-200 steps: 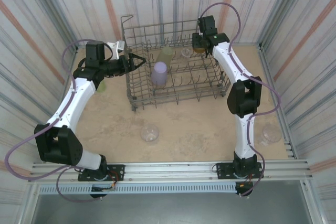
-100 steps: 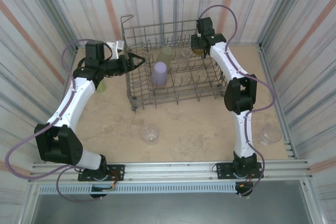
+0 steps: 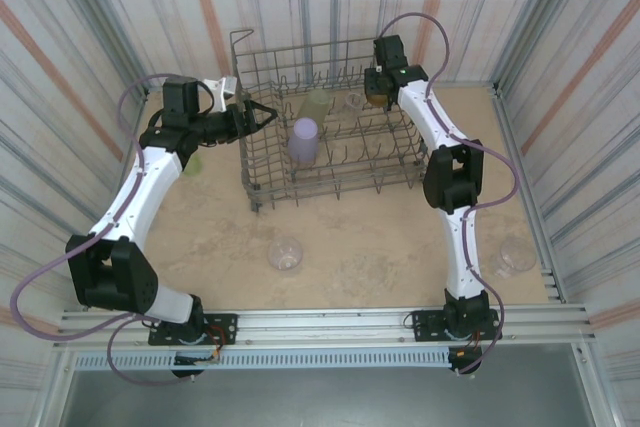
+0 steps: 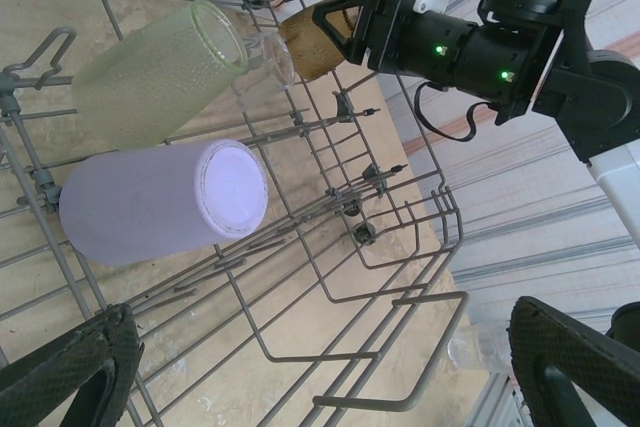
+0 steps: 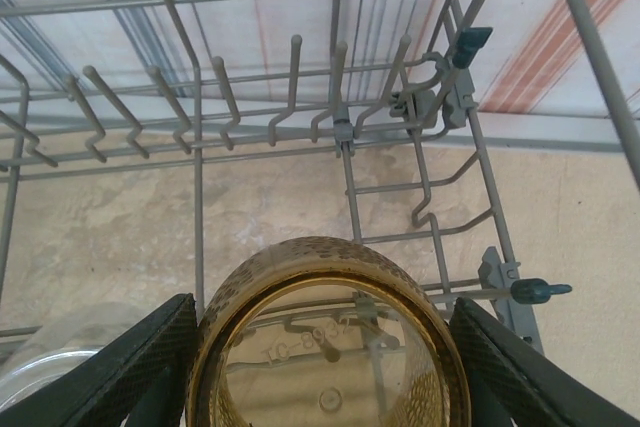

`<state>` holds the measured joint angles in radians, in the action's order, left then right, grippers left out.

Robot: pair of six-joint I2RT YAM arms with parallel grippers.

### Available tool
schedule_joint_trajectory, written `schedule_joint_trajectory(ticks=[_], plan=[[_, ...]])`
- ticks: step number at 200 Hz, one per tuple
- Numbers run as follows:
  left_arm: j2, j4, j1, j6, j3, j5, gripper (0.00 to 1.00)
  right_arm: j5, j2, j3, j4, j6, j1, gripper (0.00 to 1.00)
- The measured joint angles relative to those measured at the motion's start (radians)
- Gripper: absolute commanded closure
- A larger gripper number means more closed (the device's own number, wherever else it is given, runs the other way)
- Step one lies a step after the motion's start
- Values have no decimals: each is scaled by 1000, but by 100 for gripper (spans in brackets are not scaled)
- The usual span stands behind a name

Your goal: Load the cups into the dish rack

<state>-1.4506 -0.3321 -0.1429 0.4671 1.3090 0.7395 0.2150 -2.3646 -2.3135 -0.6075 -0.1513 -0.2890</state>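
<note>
Top external view gave you the dish rack (image 3: 330, 187) at the table's far middle, with bare tabletop in front and on both sides. Your right gripper (image 3: 378, 93) was clenched on the amber cup (image 5: 330, 347) at the rack's far right corner, tall wire walls close around it. Your left gripper (image 3: 270, 115) was spread wide and held nothing, its fingers reaching over the rack's left wall. The lavender cup (image 3: 303, 140) and a yellow-green cup (image 3: 318, 100) sat inside the rack. One clear cup (image 3: 286, 254) stood on open table, and another clear cup (image 3: 517, 253) stood near the right edge. Since a second ago, your right elbow had swung toward the rack, lowering the amber cup into the rack. The left arm hadn't moved.
</note>
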Motion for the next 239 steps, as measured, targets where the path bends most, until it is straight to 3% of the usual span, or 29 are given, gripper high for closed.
schedule_joint_trajectory(ticks=[153, 203, 239], plan=[[-13, 29, 0, 0, 0, 16, 1, -56, -71, -13, 7, -23, 14, 61], [-16, 37, 4, 0, 1, 23, 1, -62, -77, -14, 8, -30, 16, 46], [-16, 37, 4, 0, 1, 26, 1, -62, -77, -14, 4, -46, 16, 24]])
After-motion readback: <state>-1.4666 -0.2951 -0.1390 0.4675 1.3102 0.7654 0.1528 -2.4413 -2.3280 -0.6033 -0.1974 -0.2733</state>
